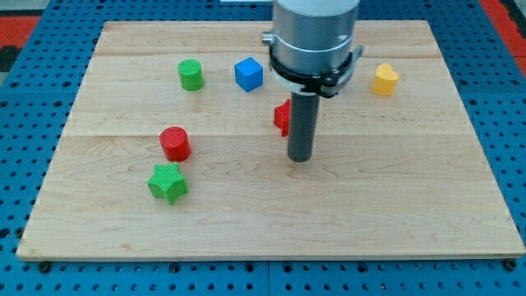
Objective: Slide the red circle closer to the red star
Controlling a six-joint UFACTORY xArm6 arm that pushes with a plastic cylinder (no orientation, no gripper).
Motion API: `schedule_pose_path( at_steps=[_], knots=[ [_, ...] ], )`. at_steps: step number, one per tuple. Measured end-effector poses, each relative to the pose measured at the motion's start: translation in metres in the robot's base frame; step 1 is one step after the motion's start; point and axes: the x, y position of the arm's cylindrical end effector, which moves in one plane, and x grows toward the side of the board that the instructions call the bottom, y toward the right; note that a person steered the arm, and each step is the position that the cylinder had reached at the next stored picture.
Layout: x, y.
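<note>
The red circle (174, 143) is a short red cylinder at the board's left-centre. The red star (282, 117) lies near the middle, mostly hidden behind my rod, with only its left part showing. My tip (300, 158) rests on the board just below and to the right of the red star, far to the right of the red circle.
A green star (168, 182) sits just below the red circle. A green cylinder (191, 75) and a blue cube (248, 74) lie toward the view's top. A yellow block (384, 80) lies at the upper right. The wooden board (394, 205) rests on a blue surface.
</note>
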Motion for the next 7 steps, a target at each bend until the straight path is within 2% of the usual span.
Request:
schedule_pose_path(
  at_steps=[1,2,3,4,5,6,7],
  knots=[
    [-0.051,-0.010],
    [-0.008,-0.007],
    [0.057,-0.060],
    [0.108,-0.136],
    [0.100,-0.245],
    [0.023,-0.262],
    [-0.007,-0.237]
  ],
)
